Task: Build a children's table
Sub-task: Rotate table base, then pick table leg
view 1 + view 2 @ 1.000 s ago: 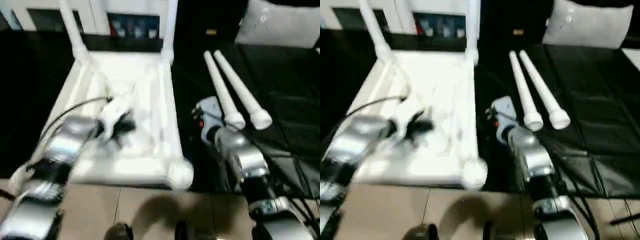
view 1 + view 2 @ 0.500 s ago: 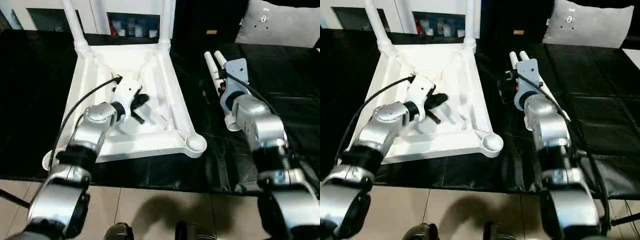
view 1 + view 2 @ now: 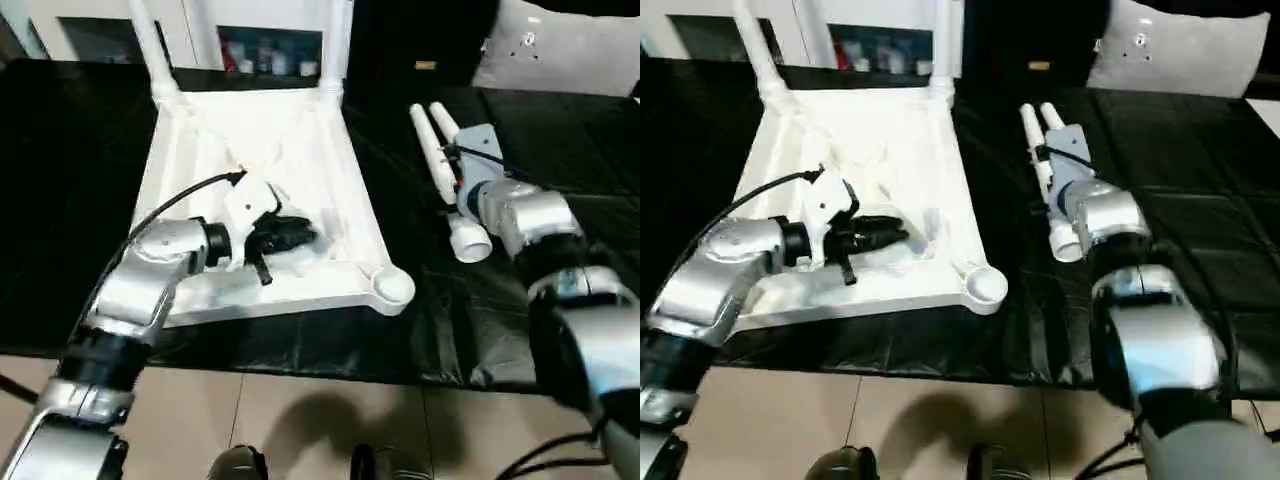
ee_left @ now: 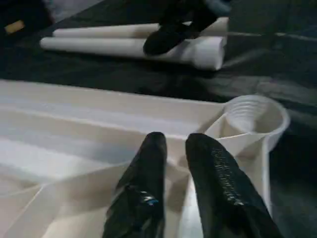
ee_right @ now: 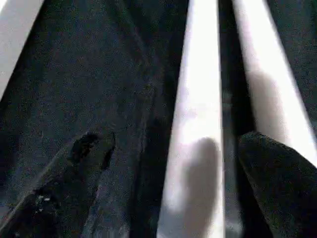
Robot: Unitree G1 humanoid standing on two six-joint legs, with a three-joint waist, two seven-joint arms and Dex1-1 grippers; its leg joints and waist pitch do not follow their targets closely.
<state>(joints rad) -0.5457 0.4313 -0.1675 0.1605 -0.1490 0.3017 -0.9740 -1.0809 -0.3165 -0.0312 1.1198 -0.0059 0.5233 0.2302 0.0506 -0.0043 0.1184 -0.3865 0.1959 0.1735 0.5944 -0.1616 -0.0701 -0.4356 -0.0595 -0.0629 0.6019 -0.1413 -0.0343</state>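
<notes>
Black cover (image 3: 560, 150) underlies upturned tabletop (image 3: 260, 160) beside loose legs (image 3: 445, 170).

The two head views look forward and down from just behind the silver forearms, side by side, and share the upturned white table top (image 3: 262, 190), the two loose legs (image 3: 1045, 160) and the black cover (image 3: 560, 150) on the bench. The left wrist camera sits low and close behind the left tool (image 4: 173, 183), facing across the ribbed underside to a corner socket (image 4: 255, 116) and those same legs. The right wrist camera hangs very near over one leg (image 5: 198, 129), between the right tool's fingers (image 5: 277, 168).
</notes>
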